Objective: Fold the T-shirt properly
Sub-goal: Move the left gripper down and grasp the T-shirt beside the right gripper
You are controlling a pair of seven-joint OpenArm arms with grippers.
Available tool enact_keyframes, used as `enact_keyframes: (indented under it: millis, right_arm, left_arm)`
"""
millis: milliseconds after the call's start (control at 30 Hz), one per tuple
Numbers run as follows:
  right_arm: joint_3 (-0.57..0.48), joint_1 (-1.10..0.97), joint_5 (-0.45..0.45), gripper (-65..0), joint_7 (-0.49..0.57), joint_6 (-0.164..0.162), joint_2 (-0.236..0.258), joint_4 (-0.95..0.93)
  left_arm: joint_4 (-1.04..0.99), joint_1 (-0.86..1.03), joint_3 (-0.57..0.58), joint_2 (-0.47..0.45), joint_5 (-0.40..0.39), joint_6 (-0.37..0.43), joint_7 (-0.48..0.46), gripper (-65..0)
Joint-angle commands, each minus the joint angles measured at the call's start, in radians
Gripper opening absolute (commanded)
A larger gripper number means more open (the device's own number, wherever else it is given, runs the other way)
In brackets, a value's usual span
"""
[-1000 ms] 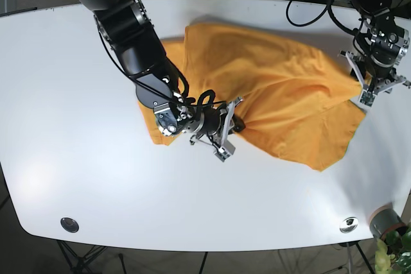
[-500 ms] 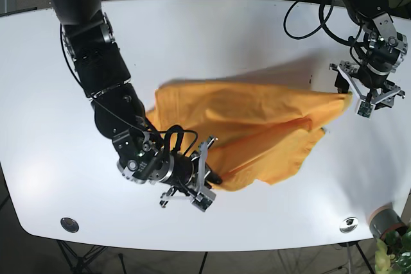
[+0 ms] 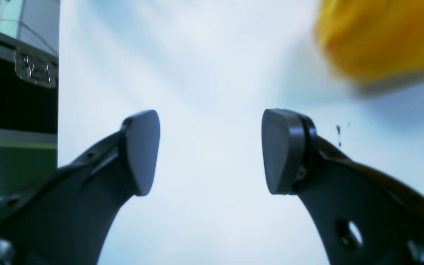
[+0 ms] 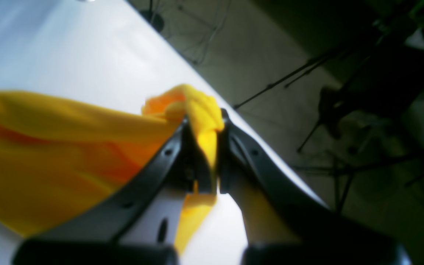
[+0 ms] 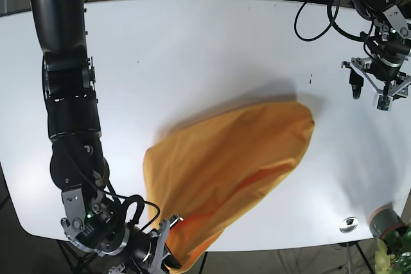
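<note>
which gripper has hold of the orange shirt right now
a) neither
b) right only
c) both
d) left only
b: the right gripper is clamped on a bunched edge of the T-shirt, while the left gripper is open over the bare table, apart from the cloth.

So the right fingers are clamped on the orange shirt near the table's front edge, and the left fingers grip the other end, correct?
Not quite. The left gripper is open and holds nothing, as the left wrist view shows; the orange shirt lies apart from it. The right gripper does clamp it.

No readable text, label, brand or number on anything in view.
</note>
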Motion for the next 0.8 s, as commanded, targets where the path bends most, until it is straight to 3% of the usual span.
enact_keyframes:
  millis: [0, 333, 500, 767]
  right_arm:
    - [0.004, 0.070, 0.012, -63.1, 0.001, 0.000, -0.003, 0.017]
    - [-0.001, 0.289, 0.009, -63.1, -0.047, 0.000, -0.004, 0.011]
    - [-0.002, 0.367, 0.015, -63.1, -0.074, 0.000, -0.007, -0.041]
    - [-0.002, 0.367, 0.014, -63.1, -0.101, 0.000, -0.041, -0.063]
  left_arm:
    - [0.020, -0.010, -0.006, -0.015, -0.013, 0.006, -0.023, -24.7]
    - [0.021, -0.040, 0.000, -0.011, -0.013, 0.006, -0.025, -24.7]
    - [0.020, -0.097, 0.008, 0.038, -0.012, 0.006, -0.025, -24.4]
    - [0.017, -0.172, 0.226, 0.073, -0.006, 0.006, -0.028, -24.2]
